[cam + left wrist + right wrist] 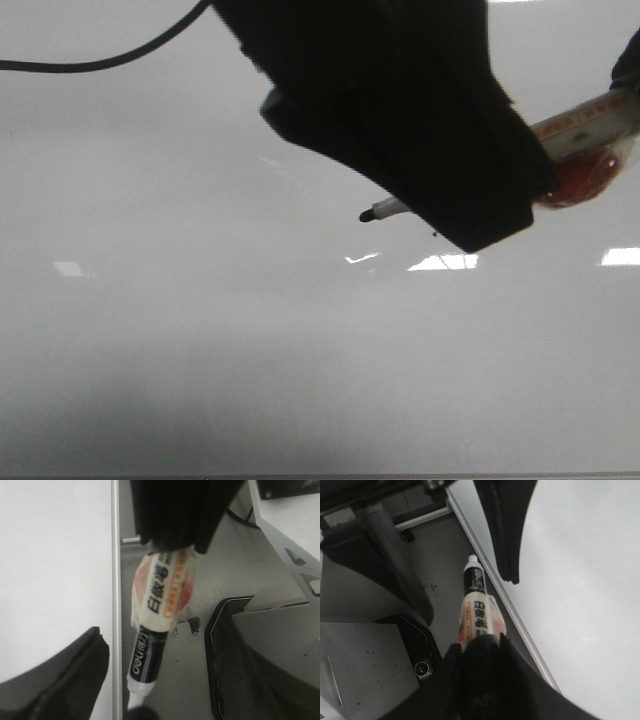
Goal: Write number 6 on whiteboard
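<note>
At the left we see a thin black cable (100, 62) curving over the whiteboard (200, 350), a glossy grey-white sheet that fills the front view, smooth and streaked with bright glare. In the middle hangs the blocky matte-black left hand (440, 170); we cannot tell its opening. Its bulk hides part of the marker (590, 125), whose dark tip (368, 215) pokes out. The right hand (482, 647) is clamped on the marker's labelled barrel.

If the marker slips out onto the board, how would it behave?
The marker is a round, slim barrel, so it would probably roll on the smooth, glossy whiteboard. It looks rigid, light plastic, unlikely to bend or break. The wrapping around its body, where the right gripper's fingers hold it, may add grip and slow rolling.
</note>
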Controlling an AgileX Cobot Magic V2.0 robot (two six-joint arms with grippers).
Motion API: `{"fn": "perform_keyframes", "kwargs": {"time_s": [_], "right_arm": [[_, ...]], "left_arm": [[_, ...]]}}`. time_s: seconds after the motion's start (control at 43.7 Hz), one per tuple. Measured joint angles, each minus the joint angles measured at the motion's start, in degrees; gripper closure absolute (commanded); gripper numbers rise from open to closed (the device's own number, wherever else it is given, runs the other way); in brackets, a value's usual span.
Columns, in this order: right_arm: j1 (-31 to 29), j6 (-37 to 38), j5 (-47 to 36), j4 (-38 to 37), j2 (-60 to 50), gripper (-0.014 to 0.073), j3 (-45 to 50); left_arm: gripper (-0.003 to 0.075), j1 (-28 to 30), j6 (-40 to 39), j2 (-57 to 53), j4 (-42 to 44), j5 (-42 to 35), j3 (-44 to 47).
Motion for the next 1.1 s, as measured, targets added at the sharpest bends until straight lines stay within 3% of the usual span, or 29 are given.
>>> {"fn": "perform_keyframes", "kwargs": {"time_s": [0.206, 0.55, 0.848, 0.916, 1.1], "right_arm": [[0.0, -0.1, -0.1, 0.0, 0.0, 0.0713, 0.0], [0.0, -0.1, -1.0, 0.0, 0.0, 0.0713, 0.0], [0.0, -0.6, -1.0, 0.1, 0.0, 0.0692, 0.0], [0.0, -0.6, -1.0, 0.1, 0.0, 0.0597, 0.0], [0.0, -0.8, -1.5, 0.2, 0.0, 0.0092, 0.0]], "left_arm": [[0.0291, 0.0, 0.1, 0.4, 0.1, -1.8, 0.0], [0.0561, 0.0, 0.4, 0.4, 0.1, -1.4, 0.0], [0.0661, -0.1, 1.7, 0.4, 0.8, -0.6, 0.0], [0.0671, -0.1, 2.0, 0.4, 0.9, -0.6, 0.0], [0.0672, -0.3, 1.9, 0.4, 0.6, 0.1, 0.0]]}}
